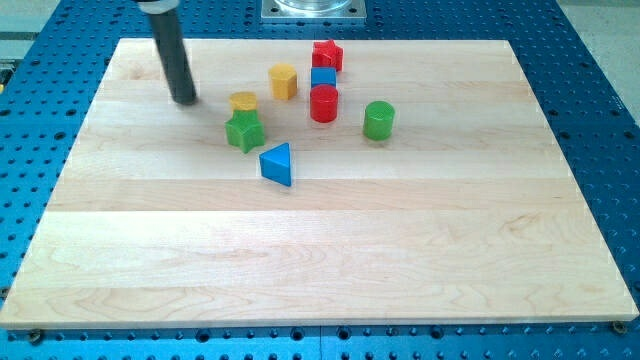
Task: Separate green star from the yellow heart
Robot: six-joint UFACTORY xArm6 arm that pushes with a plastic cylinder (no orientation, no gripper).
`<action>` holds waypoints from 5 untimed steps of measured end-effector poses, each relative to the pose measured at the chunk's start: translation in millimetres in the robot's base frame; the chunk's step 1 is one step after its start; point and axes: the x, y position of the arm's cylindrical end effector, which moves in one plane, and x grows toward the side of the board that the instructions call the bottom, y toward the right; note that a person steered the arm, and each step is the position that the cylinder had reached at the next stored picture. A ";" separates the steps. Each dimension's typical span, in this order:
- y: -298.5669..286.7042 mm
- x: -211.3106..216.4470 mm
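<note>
The green star point(244, 131) lies on the wooden board left of centre, in the upper half. The yellow heart point(243, 102) sits just above it, touching or nearly touching its top edge. My tip point(184, 100) rests on the board to the left of the yellow heart, about a block's width away from it, and up and left of the green star. The dark rod rises from the tip to the view's top.
A blue triangle point(277, 164) lies below and right of the green star. A yellow hexagonal block point(283, 81), a blue cube point(323, 77), a red star point(327, 55), a red cylinder point(323, 103) and a green cylinder point(378, 120) cluster to the right. The board's top edge point(200, 41) is near.
</note>
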 end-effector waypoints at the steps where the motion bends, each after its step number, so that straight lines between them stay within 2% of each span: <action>1: 2.0 18.8; 3: 46.2 58.6; 4: 48.7 63.3; 5: 79.8 63.0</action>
